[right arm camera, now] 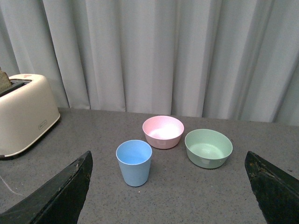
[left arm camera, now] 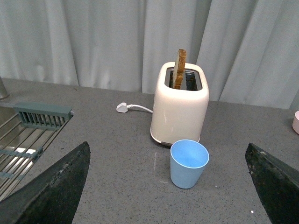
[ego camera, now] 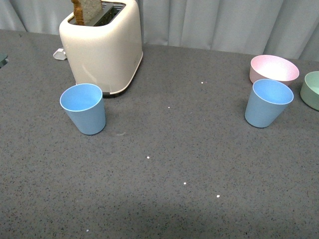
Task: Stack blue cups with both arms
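Observation:
Two light blue cups stand upright and apart on the grey counter. The left cup (ego camera: 83, 108) stands just in front of the toaster; it also shows in the left wrist view (left arm camera: 188, 163). The right cup (ego camera: 268, 103) stands in front of the pink bowl; it also shows in the right wrist view (right arm camera: 134, 162). Neither arm shows in the front view. My left gripper (left arm camera: 168, 186) is open and empty, short of the left cup. My right gripper (right arm camera: 168, 186) is open and empty, short of the right cup.
A cream toaster (ego camera: 103, 44) with a slice of toast stands at the back left, its plug (left arm camera: 122, 108) beside it. A pink bowl (ego camera: 273, 69) and a pale green bowl (ego camera: 312, 89) sit at the back right. A sink rack (left arm camera: 28, 135) lies left of the toaster.

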`<control>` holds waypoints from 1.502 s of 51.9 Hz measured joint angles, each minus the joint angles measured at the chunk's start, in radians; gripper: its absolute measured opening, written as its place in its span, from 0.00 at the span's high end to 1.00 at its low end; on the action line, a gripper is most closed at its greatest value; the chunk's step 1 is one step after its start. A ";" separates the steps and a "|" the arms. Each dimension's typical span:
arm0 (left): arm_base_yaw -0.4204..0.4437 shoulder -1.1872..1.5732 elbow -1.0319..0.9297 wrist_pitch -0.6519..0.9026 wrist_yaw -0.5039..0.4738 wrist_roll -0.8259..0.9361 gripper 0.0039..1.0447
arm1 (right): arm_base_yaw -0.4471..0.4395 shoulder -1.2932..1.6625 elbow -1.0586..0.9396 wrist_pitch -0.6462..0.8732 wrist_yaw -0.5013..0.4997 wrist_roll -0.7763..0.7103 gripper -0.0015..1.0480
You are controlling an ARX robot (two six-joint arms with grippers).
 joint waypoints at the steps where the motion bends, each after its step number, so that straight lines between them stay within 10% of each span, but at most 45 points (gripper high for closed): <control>1: 0.000 0.000 0.000 0.000 0.000 0.000 0.06 | 0.000 0.000 0.000 0.000 0.000 0.000 0.09; 42: -0.018 0.021 0.014 -0.047 -0.060 -0.030 0.06 | 0.000 0.000 0.000 0.000 0.000 0.000 0.09; 46: -0.055 0.192 0.069 -0.153 -0.182 -0.141 0.06 | 0.000 0.000 0.000 0.000 0.000 0.000 0.09; 59: -0.031 0.842 0.241 0.161 -0.023 -0.281 0.06 | 0.000 0.000 0.000 0.000 0.000 0.000 0.09; 78: -0.022 1.560 0.651 0.075 0.076 -0.366 0.06 | 0.000 0.000 0.000 0.000 0.000 0.000 0.09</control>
